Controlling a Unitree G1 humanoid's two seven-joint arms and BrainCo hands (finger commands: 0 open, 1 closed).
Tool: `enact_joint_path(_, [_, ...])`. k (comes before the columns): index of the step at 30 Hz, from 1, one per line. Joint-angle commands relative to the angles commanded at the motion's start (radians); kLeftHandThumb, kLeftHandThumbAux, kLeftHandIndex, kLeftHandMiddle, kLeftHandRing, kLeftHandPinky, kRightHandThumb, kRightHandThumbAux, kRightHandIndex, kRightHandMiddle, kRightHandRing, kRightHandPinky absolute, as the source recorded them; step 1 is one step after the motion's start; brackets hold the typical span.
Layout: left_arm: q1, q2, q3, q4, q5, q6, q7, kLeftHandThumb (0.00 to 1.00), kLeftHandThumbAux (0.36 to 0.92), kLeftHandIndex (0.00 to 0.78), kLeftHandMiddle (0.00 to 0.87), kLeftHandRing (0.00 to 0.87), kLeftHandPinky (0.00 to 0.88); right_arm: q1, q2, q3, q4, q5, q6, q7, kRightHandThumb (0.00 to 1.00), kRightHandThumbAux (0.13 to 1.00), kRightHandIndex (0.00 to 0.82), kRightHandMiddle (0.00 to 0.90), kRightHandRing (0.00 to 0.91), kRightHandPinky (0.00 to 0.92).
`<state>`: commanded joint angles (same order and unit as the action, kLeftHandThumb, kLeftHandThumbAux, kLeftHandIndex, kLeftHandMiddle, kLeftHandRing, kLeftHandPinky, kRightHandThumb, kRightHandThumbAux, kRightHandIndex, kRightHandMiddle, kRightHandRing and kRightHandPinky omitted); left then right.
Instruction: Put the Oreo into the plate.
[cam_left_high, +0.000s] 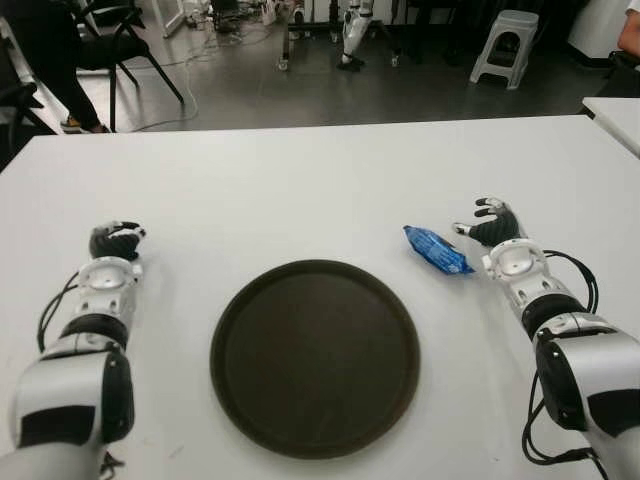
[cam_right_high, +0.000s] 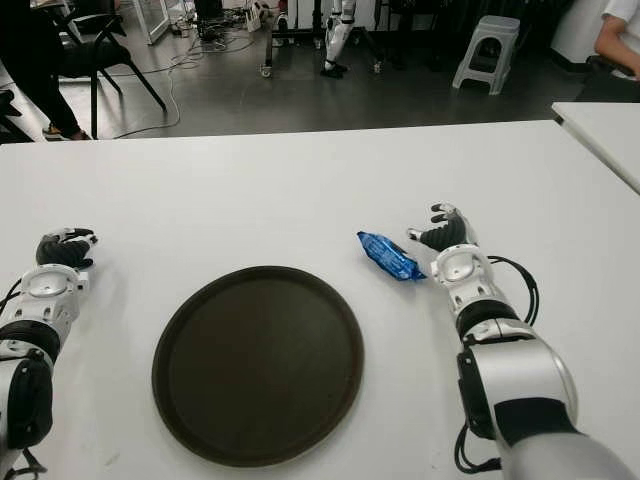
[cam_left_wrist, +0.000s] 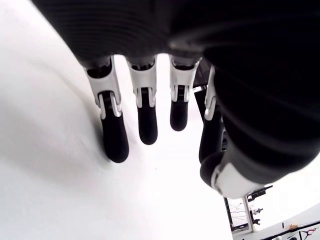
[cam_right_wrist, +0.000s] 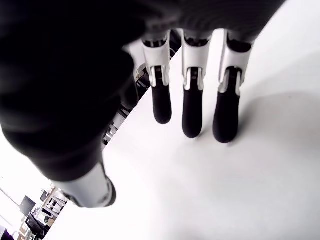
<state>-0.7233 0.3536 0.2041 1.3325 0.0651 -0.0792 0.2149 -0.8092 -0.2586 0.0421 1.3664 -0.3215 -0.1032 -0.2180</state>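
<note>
White table (cam_left_high: 300, 190) across the foreground, with the corner of a second white table (cam_left_high: 615, 115) at the far right, apart from the first. Grey floor (cam_left_high: 400, 90) beyond, with a pale plastic stool (cam_left_high: 505, 45), a dark chair (cam_left_high: 125, 40) on the left and loose cables (cam_left_high: 190, 60) trailing near it. Dark-trousered legs of a person (cam_left_high: 50, 55) just beside the chair.

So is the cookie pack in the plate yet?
No, out. The blue Oreo pack lies on the white table between the empty plate and the open right hand.
</note>
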Motion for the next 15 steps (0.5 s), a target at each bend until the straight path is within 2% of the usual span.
enact_joint_path(6, [0.0, -0.001, -0.005, -0.002, 0.004, -0.006, 0.003, 0.675, 0.725, 0.398, 0.161, 0.178, 0.194, 0.0, -0.001, 0.002, 0.0, -0.001, -0.002, -0.001, 0.265, 0.781, 0.175, 0.238, 0.272, 0.341])
enact_joint_path(10, [0.001, -0.001, -0.006, -0.002, 0.003, -0.008, 0.0, 0.676, 0.725, 0.398, 0.169, 0.184, 0.196, 0.002, -0.002, 0.001, -0.003, -0.002, -0.01, -0.009, 0.242, 0.771, 0.112, 0.187, 0.215, 0.262])
enact_joint_path(15, [0.002, 0.001, -0.005, 0.0, 0.0, -0.008, -0.003, 0.676, 0.725, 0.398, 0.174, 0.193, 0.215, -0.002, 0.0, -0.007, -0.003, 0.006, -0.002, -0.006, 0.22, 0.743, 0.048, 0.143, 0.176, 0.228])
